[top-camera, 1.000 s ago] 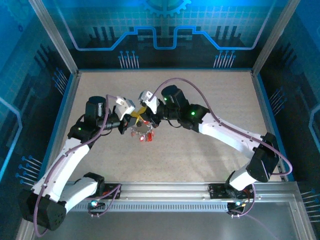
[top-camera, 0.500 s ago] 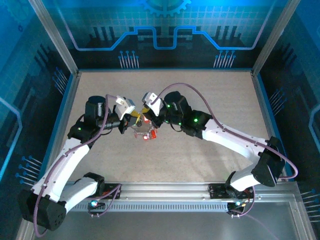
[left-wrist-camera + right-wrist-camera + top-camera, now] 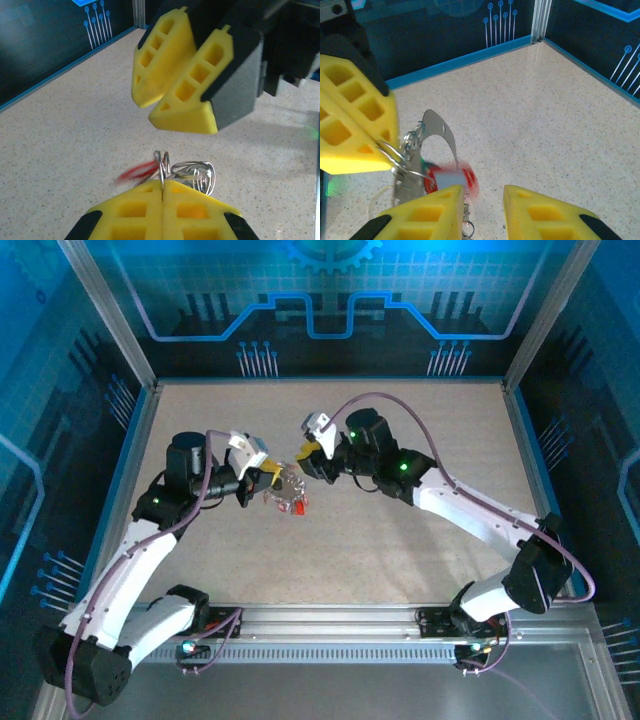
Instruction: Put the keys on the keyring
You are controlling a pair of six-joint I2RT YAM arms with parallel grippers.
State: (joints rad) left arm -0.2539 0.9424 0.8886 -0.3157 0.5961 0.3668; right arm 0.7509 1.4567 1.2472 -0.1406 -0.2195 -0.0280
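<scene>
The keyring (image 3: 161, 169) hangs over the middle of the bench (image 3: 400, 560), nipped in the closed jaws of the left gripper (image 3: 268, 478), which sits just to the left of it. The keys (image 3: 452, 176) dangle from the keyring, beneath it and a little nearer the arm bases. The right gripper (image 3: 303, 453) is just right of the keyring and slightly behind it, clear of it, jaws parted with nothing between them.
</scene>
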